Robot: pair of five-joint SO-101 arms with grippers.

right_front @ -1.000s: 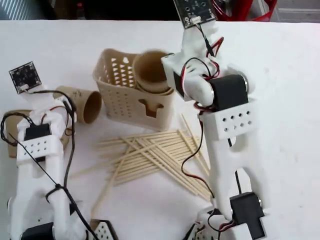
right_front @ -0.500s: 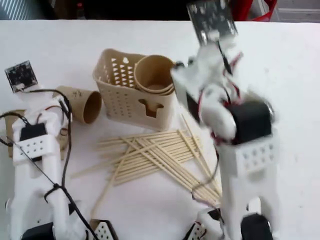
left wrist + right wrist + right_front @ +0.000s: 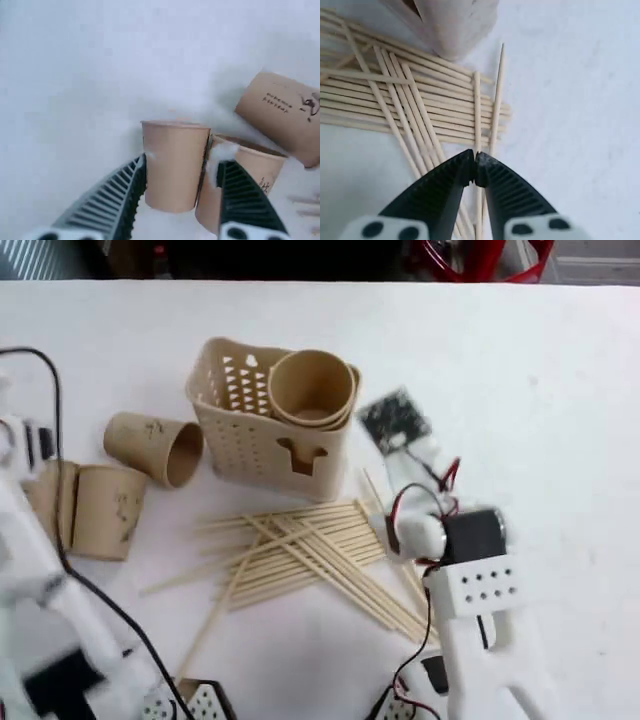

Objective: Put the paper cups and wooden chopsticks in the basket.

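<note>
Basket point(image 3: 250, 430): cream plastic with perforated walls, upright toward the table's point(image 3: 560, 370) far edge, left of centre. Nested paper cups point(image 3: 310, 388) stand upright inside its right end, rims above the basket wall.

Right arm point(image 3: 470, 600) is by the near edge, at the right end of the stick pile. Left arm point(image 3: 30, 570) is along the left edge, blurred.

Wooden chopsticks point(image 3: 300, 555): a loose crossed heap flat on the table, just nearside of the basket.

Tipped cup point(image 3: 155, 447) lies on its side just beside the basket's left wall. Paired cups point(image 3: 105, 510) lie touching side by side nearer the left edge.

Left gripper point(image 3: 181, 162): fingers spread wide, straddling one of the paired cups. Right gripper point(image 3: 475, 162): fingers closed tip to tip, directly over the chopsticks.
</note>
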